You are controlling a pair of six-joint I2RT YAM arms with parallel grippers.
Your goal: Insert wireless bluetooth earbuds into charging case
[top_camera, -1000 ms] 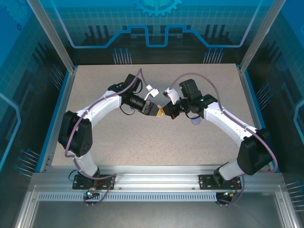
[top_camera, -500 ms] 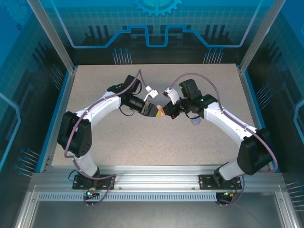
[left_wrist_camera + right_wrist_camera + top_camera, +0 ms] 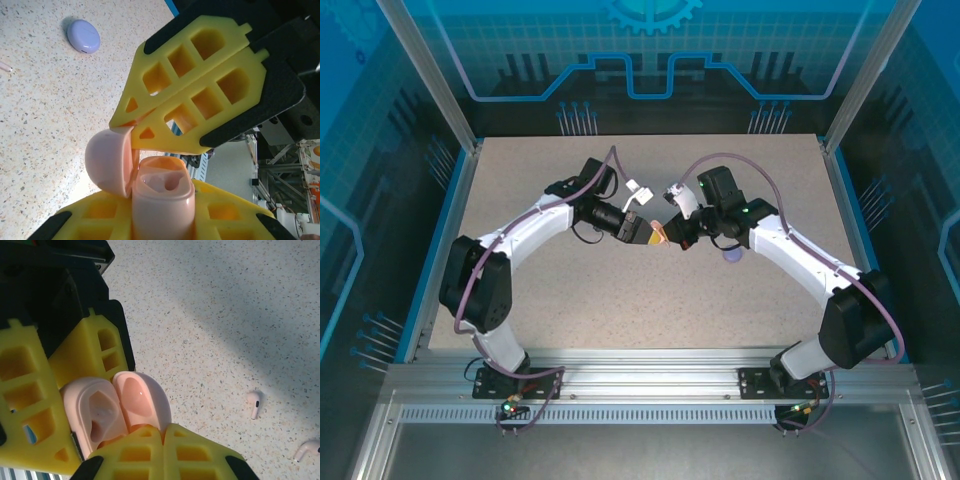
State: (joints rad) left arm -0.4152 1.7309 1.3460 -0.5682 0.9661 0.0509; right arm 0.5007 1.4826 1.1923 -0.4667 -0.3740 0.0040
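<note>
Left gripper (image 3: 162, 212) clamped on open pink charging case (image 3: 162, 187), lid (image 3: 105, 157) swung out at 9 o'clock; right gripper (image 3: 162, 432) closed tight, tips against lid. Pale earbud (image 3: 254, 405) and second earbud (image 3: 306, 450) loose on table (image 3: 225, 315), 4 o'clock of case; purple case (image 3: 83, 35) lying at 11 o'clock in left wrist view.

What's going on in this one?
The left gripper holds an open pink charging case up off the table. The right gripper, shut, has its tips at the lid. The case looks empty. A pale earbud and a second earbud lie on the table, and a purple case sits closed.
</note>
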